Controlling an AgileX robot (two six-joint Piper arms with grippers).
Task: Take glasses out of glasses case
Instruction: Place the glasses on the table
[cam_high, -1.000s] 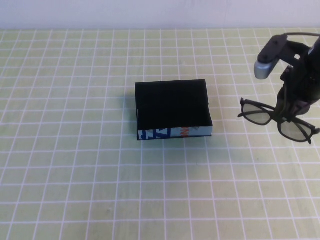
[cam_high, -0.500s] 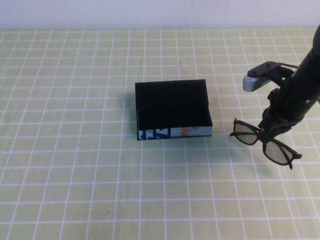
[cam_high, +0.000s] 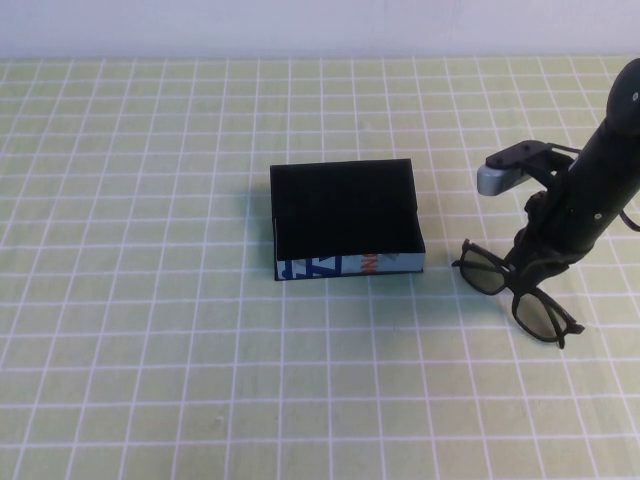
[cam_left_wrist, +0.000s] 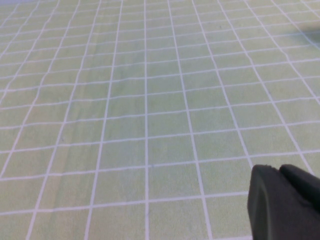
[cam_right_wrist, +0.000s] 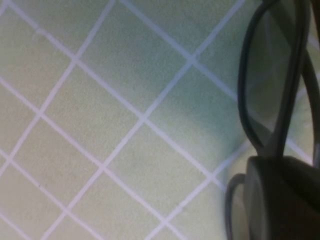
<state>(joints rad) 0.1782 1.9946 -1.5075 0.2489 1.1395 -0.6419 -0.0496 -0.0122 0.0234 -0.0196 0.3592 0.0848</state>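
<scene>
The bench (cam_high: 150, 350) is covered with a light green cloth that has a grid of white lines.

The left pincer (cam_left_wrist: 285, 202) does not appear in the high view. In the left wrist view only a dark part of it shows at one edge, low over bare green cloth, and I cannot tell if its fingers are apart or together. No object is near it in that view.

Near the middle of the bench stands the glasses case (cam_high: 345, 218), a small black box, open on top, with a black inside. The side that faces the robot is printed light blue with blue-white and orange marks. The inside looks all black and I see no object in it.

From the case, at about 4 o'clock and a little apart from it, are the glasses (cam_high: 512, 295). They have a thick black frame and dark greenish lenses. They lie at an angle, one lens closer to the case and the other one farther toward the robot. In the high view they seem very low, at the cloth or just above it; I cannot tell if they touch it.

The right pincer (cam_high: 532, 268) comes down from 1 o'clock of the glasses and is closed tight on the frame near its middle, between the two lenses. In the right wrist view one lens (cam_right_wrist: 272, 75) and the frame show just beside the dark pincer body, with the cloth close behind them.
</scene>
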